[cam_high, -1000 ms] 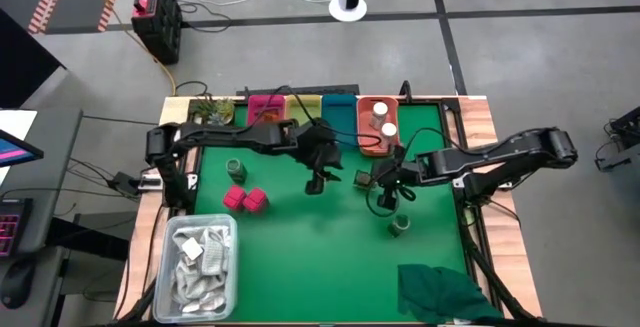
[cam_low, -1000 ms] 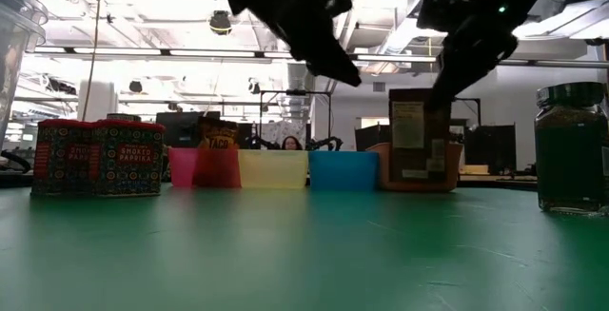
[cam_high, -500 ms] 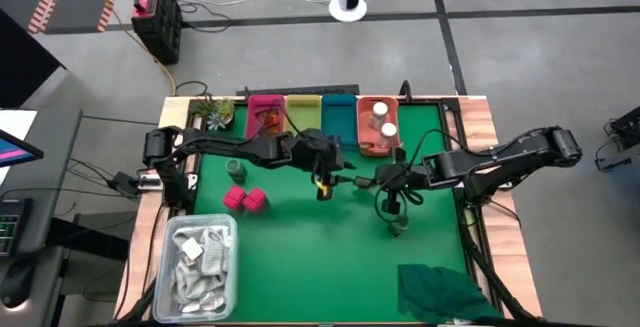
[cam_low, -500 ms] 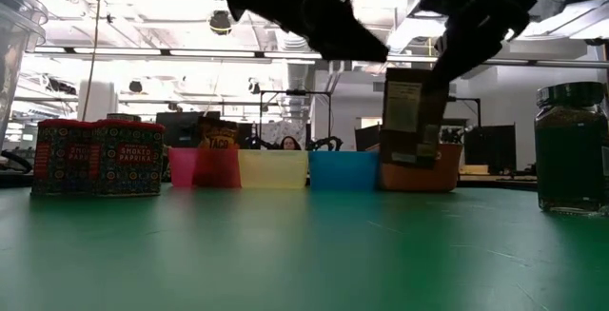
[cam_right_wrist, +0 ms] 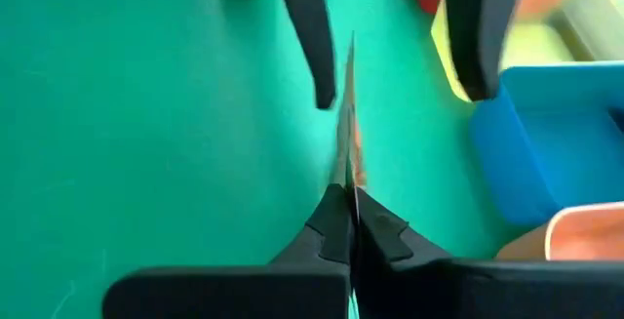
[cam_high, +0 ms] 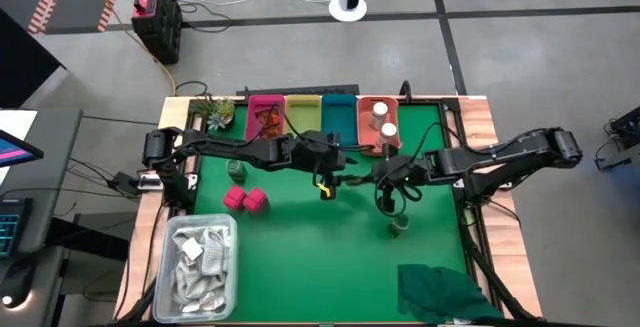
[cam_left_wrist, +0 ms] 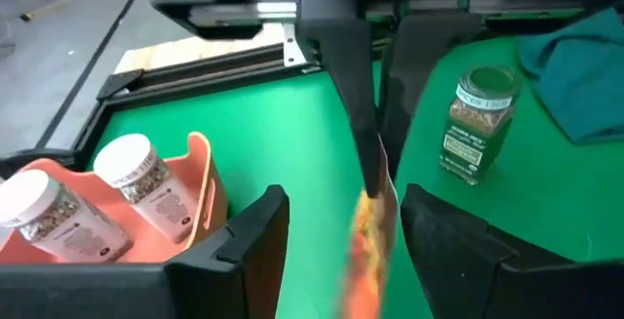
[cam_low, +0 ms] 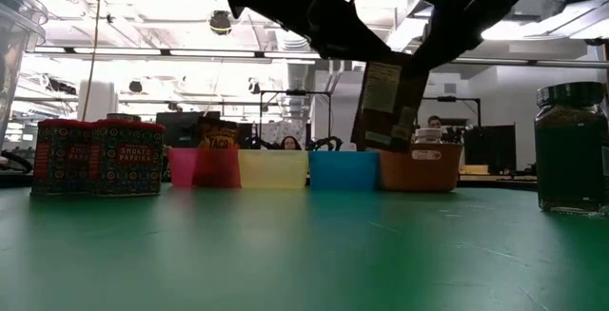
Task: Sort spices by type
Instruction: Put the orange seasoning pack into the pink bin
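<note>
Dark packet (cam_low: 385, 104) now higher, tilted, pinched by right end effector (cam_right_wrist: 341, 207).

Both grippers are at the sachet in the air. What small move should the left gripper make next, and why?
Probably the left gripper should close on the sachet. The right gripper is shut on the sachet and holds it above the table. The left fingers stand open on either side of it. This looks like a handover, so the right gripper should let go only afterwards.
</note>
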{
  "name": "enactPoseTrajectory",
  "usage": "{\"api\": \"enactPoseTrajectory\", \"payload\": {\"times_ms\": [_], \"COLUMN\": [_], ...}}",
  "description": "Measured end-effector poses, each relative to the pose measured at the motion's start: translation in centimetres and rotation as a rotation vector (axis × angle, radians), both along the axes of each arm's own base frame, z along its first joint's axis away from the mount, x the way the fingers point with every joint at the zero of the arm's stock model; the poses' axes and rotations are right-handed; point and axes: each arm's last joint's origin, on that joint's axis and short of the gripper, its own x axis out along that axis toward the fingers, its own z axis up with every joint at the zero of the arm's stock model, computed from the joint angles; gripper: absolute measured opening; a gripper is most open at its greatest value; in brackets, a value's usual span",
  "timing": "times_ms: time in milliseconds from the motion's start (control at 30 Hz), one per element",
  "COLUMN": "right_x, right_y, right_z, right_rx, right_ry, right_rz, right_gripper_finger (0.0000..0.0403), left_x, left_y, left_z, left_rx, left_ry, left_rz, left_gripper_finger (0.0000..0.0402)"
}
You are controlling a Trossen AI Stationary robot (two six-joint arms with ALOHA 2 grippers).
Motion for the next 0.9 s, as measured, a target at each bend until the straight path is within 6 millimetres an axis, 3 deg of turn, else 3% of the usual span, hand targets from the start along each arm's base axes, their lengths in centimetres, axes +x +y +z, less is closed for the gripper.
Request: {"api": "enactPoseTrajectory", "payload": {"times_ms": [333,500,667,900], "right_x": [0.4,0.5,0.7,0.7], "right_y": [-0.4,-0.4,-0.4,-1.6], "right_z": [0.4,0.5,0.7,0.7], "right_rx": [-0.001,-0.006,-0.034,-0.054], "right_ry": [-0.051,-0.066,-0.091,-0.086], "right_rz": [-0.006,-0.001,0.013,-0.023], "right_gripper_finger": [0.0022,0.0022,0.0025,0.0073], "left_x": [0.0,0.0,-0.1,-1.4], "left_y": [0.0,0.3,0.8,3.7], "left_z": [0.0,0.0,-0.2,0.6], "left_rx": [0.037,0.051,0.053,-0.074], "left_ry": [0.004,0.007,0.019,0.047], "left_rz": [0.0,0.006,0.003,0.003], "left_gripper_finger": [0.0163,0.0107,0.0018,0.0001]}}
